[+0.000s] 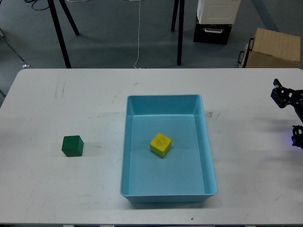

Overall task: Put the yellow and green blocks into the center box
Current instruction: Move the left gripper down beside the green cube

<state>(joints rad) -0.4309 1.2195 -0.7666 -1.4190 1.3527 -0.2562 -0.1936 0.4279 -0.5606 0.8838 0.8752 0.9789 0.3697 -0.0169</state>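
A yellow block lies inside the light blue box at the middle of the white table. A green block sits on the table to the left of the box, well apart from it. My right gripper is at the far right edge, small and dark, away from both blocks; its fingers cannot be told apart. My left gripper is out of view.
The white table spreads around the box. On the floor behind it stand black stand legs, a wooden cabinet and a white and black case.
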